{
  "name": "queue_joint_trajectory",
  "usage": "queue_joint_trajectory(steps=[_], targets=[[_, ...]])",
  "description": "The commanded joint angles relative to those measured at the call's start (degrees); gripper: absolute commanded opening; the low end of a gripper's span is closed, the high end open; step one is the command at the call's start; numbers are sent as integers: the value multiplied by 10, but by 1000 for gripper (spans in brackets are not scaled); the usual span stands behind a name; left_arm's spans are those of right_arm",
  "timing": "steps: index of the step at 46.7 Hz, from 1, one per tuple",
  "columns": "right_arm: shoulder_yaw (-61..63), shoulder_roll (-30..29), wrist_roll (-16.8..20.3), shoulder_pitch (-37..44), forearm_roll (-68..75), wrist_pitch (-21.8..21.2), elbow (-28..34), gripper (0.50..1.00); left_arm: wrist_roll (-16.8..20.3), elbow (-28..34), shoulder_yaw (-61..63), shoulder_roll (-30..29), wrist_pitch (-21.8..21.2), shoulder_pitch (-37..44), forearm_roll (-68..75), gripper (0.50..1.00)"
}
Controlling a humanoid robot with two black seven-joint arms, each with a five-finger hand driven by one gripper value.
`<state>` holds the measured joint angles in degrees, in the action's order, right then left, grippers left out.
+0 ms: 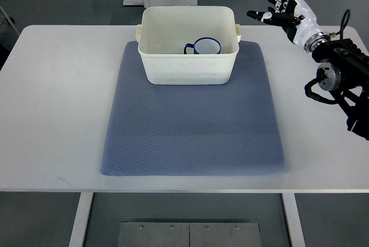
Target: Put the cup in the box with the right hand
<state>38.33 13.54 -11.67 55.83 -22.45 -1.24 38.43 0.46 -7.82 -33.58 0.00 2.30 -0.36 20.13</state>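
The box (188,45) looks like cream-coloured plastic, smooth with a dull sheen, and its outer front wall shows faint scuffs and marks. The cup (206,47) inside it has the look of enamelled metal: a glossy white inside and a dark blue rim and handle. The mat (193,120) under the box appears to be a blue-grey cloth or foam sheet, matt, with a fine dotted weave all over. The surface (52,108) is white, smooth and matt, like laminate. The right robot hand (282,9) has a glossy white plastic shell with black finger parts, and the arm behind it is matt black with a shiny metal ring.
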Motion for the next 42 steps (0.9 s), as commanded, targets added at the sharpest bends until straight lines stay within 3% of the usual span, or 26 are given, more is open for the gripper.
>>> queue_joint_trajectory(steps=[1,25,42], targets=[[56,-2,18,-27,0,-4,3,1000,0,0,0,0,0,0,0,1000],[97,-4,2,-123,0,4,5,1000,0,0,0,0,0,0,0,1000],[97,-6,2,-128,0,3,8,1000,0,0,0,0,1,0,0,1000]])
